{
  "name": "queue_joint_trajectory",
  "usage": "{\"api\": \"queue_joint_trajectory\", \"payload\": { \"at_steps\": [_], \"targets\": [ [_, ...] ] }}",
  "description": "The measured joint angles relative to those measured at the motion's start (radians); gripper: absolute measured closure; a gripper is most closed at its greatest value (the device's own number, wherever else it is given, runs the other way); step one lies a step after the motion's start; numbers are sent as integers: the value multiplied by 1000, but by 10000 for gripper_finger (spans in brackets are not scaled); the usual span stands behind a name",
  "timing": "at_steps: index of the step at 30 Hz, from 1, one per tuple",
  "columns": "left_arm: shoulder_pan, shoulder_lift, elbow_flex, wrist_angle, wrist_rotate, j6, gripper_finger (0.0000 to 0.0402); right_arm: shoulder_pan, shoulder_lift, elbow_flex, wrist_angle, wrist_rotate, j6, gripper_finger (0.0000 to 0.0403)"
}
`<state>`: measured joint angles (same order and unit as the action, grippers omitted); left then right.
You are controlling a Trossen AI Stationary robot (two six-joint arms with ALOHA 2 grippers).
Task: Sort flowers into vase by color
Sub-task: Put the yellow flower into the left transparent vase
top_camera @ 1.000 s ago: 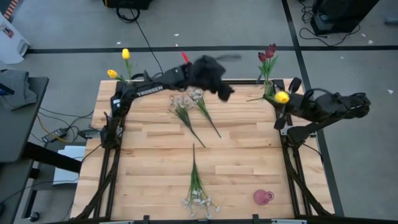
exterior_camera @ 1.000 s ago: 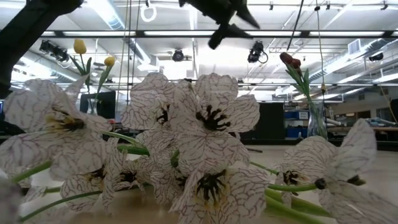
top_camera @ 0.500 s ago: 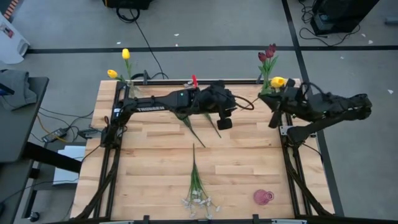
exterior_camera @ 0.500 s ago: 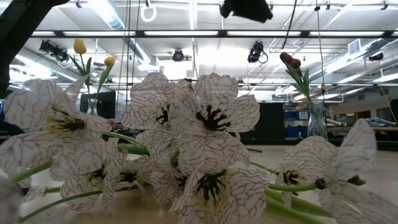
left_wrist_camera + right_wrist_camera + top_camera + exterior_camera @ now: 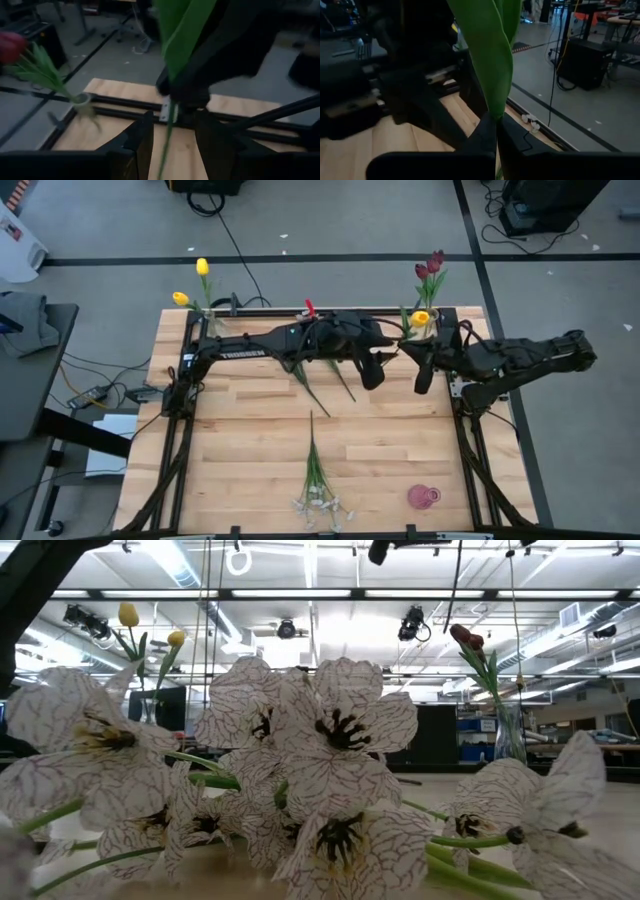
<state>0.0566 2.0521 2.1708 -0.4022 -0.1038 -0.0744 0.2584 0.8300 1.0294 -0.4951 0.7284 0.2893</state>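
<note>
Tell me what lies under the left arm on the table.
In the high view, two green stems stick out from under the left arm onto the wooden table. Their blossom ends are covered by the arm, so the flower heads cannot be seen.

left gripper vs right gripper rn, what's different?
The right gripper is shut on the yellow tulip's green stem; the left gripper stands open, the stem running between its fingers, no clamp visible. The right gripper reaches in from the table's right edge; the left gripper stretches across its far side. Both meet near the red tulip vase.
</note>
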Motion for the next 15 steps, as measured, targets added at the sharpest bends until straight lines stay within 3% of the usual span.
{"api": "queue_joint_trajectory", "payload": {
  "at_steps": [4, 11, 15],
  "targets": [
    [0, 0, 0, 14, 37, -87, 254, -5, 12, 0, 7, -6, 7, 394],
    [0, 0, 0, 17, 24, -86, 254, -7, 14, 0, 31, -40, 29, 394],
    [4, -5, 23, 11, 24, -66, 254, -7, 14, 0, -49, -41, 63, 394]
  ]
}}
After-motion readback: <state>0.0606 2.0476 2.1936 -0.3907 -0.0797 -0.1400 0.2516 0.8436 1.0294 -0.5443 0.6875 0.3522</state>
